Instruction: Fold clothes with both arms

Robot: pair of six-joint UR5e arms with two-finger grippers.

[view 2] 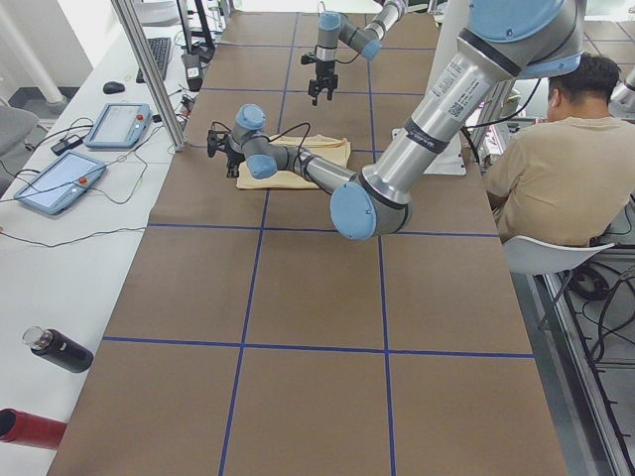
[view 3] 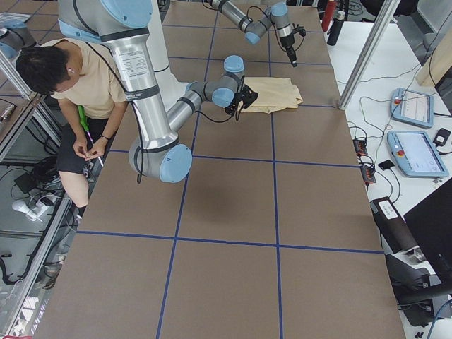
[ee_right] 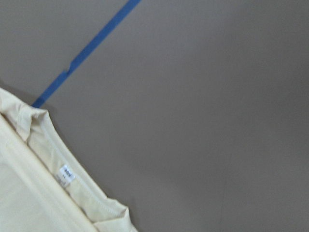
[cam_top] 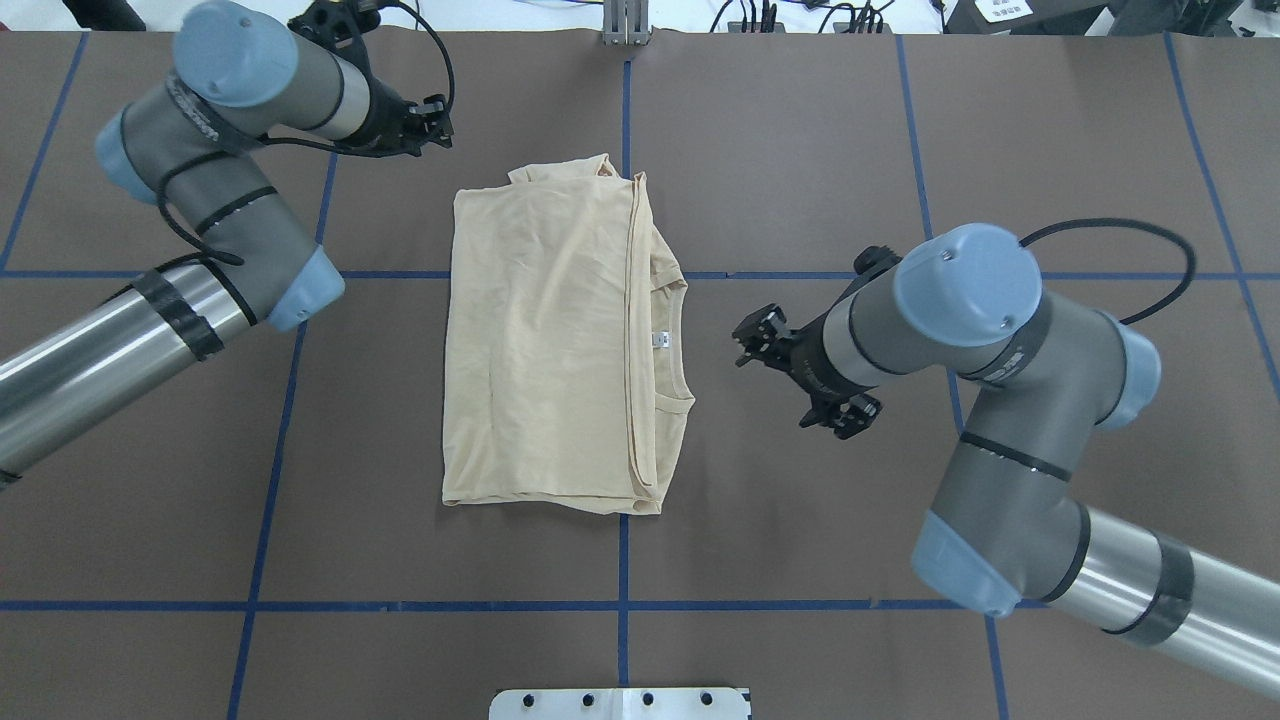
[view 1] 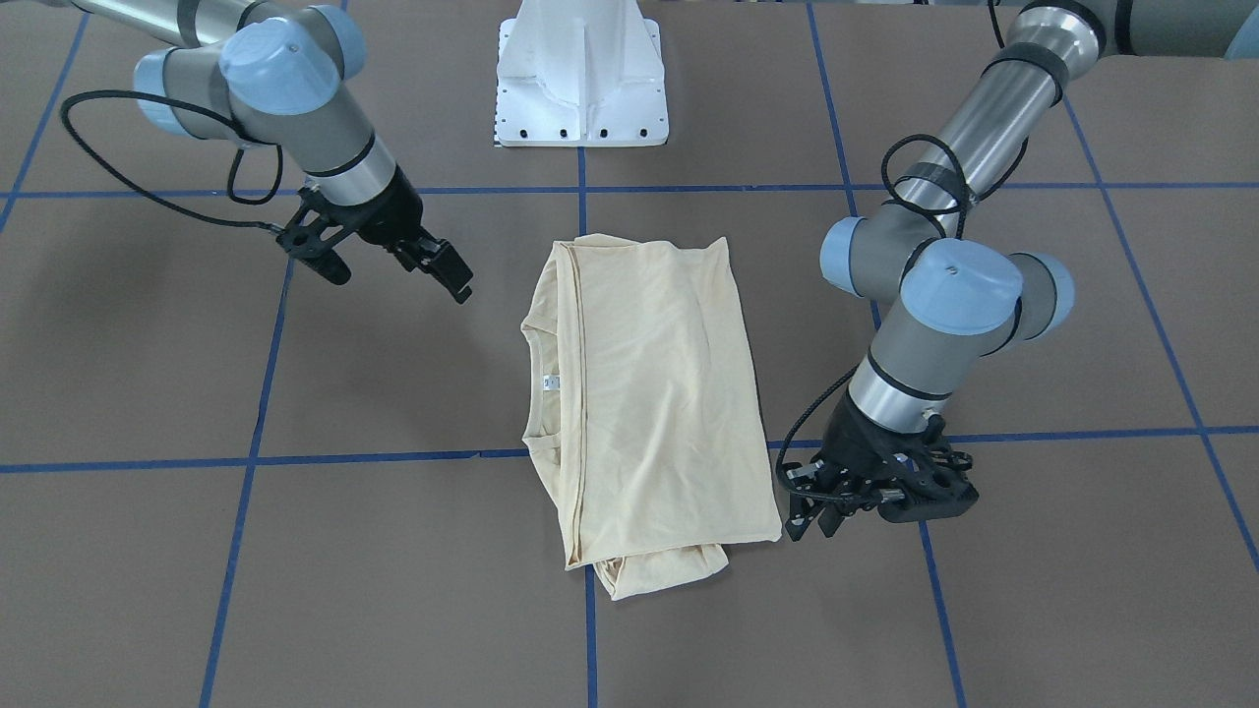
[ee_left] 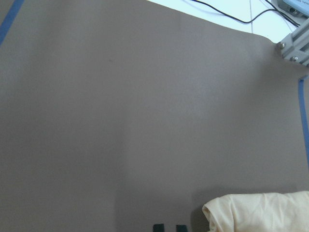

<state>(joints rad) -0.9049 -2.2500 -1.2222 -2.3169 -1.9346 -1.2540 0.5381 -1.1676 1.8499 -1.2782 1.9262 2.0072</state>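
The clothes, one pale cream long-sleeved shirt (cam_top: 550, 350), lie folded lengthwise into a rectangle at the table's middle. The neck opening and its small white label (cam_top: 658, 340) face my right side. No print shows. My left gripper (cam_top: 435, 120) hovers only slightly open just off the shirt's far left corner, holding nothing; in the front view, the left gripper (view 1: 809, 526) sits beside that corner. The left wrist view catches only that shirt corner (ee_left: 260, 212). My right gripper (cam_top: 760, 338) stands open and empty a short way to the right of the collar. The collar (ee_right: 63, 169) fills the right wrist view's lower left.
The white pedestal base (view 1: 580, 79) stands at the near edge behind the shirt. Blue tape lines (cam_top: 620, 605) cross the brown table. A seated person (view 2: 566, 169) is beside the table. Tablets (view 2: 119, 124) and bottles (view 2: 55, 349) lie on the side bench.
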